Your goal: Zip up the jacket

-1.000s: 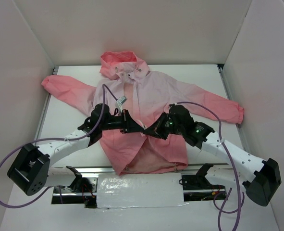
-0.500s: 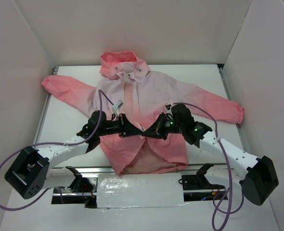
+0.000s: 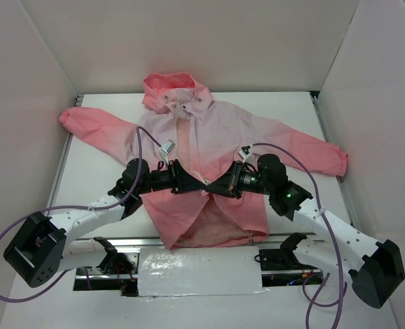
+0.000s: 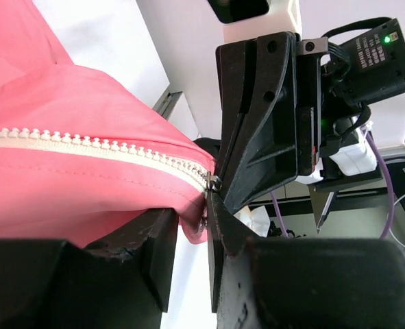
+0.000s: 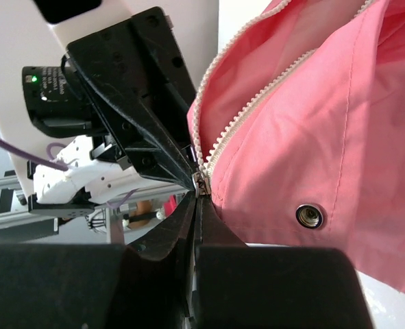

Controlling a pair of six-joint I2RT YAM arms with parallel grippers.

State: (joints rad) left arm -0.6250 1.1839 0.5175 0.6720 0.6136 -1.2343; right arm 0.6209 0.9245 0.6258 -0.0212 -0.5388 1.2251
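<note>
Jacket (image 3: 216,130) lies face up and spread flat on the table (image 3: 92,171), hood at the far end, sleeves out to either side, so the two front edges sit side by side. Both arms meet low on the front, tip to tip. Left gripper (image 4: 192,219) is opening at the coral cloth right by the slider. Right gripper (image 5: 195,205) has its fingers pinched nearly together on the slider (image 5: 201,184), where the two tooth rows converge. Below the grippers the hem (image 3: 216,223) gapes open, lining showing. Beyond the slider the tooth rows spread apart, unjoined. Judgement: zipping barely begun, with the slider's run toward the hood yet to come.
</note>
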